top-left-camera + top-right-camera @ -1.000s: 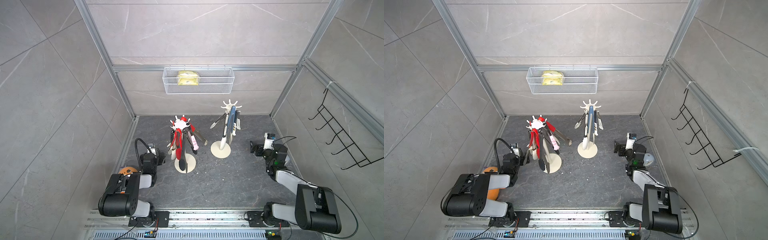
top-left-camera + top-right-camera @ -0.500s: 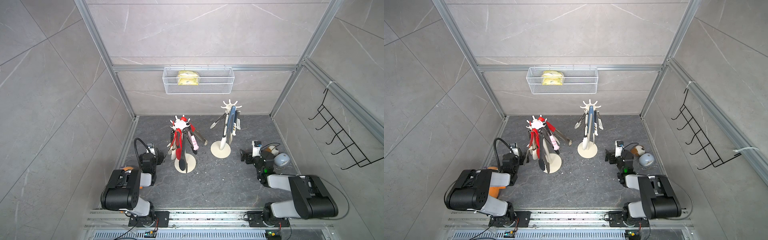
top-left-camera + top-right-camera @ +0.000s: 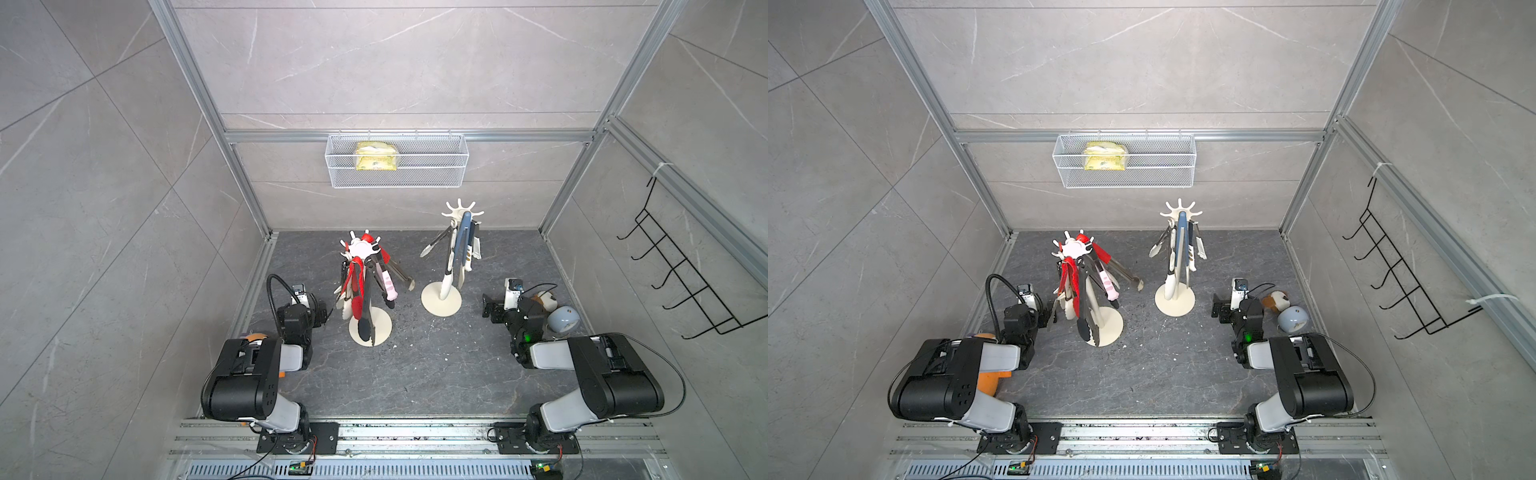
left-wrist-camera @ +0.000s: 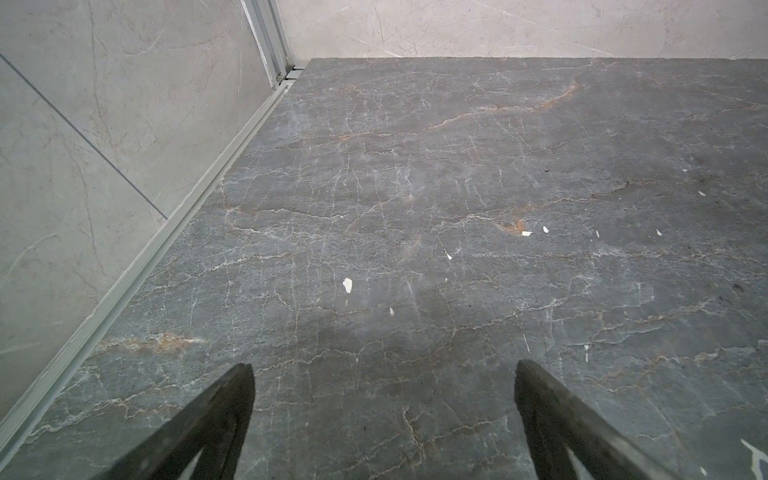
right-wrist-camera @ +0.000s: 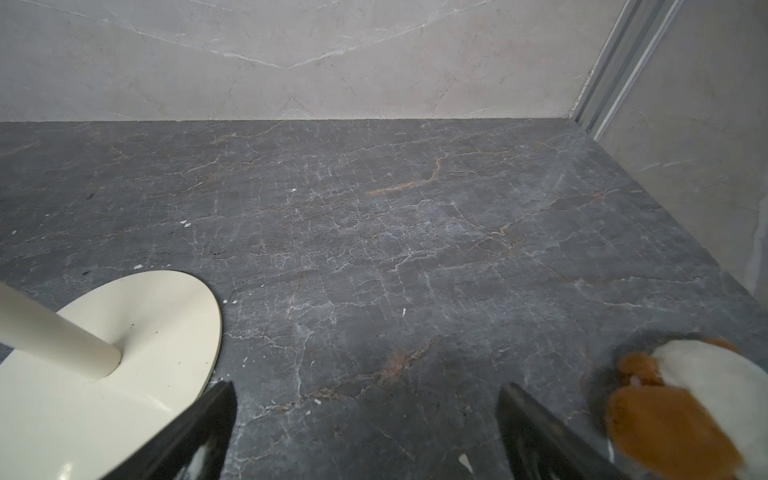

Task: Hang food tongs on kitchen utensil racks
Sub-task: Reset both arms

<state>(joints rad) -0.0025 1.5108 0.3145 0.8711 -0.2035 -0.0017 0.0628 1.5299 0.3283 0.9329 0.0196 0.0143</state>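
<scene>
Two cream kitchen utensil racks stand on the dark floor in both top views. The left rack carries several food tongs, among them red, black and pink-tipped ones. From the right rack hang blue-grey tongs, cream ones and bare metal ones. My left gripper sits low, just left of the left rack's base, open and empty. My right gripper is open over bare floor beside the right rack's base.
A brown-and-white plush toy and a grey-blue round thing lie right of my right gripper. An orange thing sits under the left arm. A wire basket hangs on the back wall and black hooks on the right wall.
My right gripper has swung left, away from the right wall towards the right rack's base, uncovering the plush toy and the round thing. The left arm has barely moved.
</scene>
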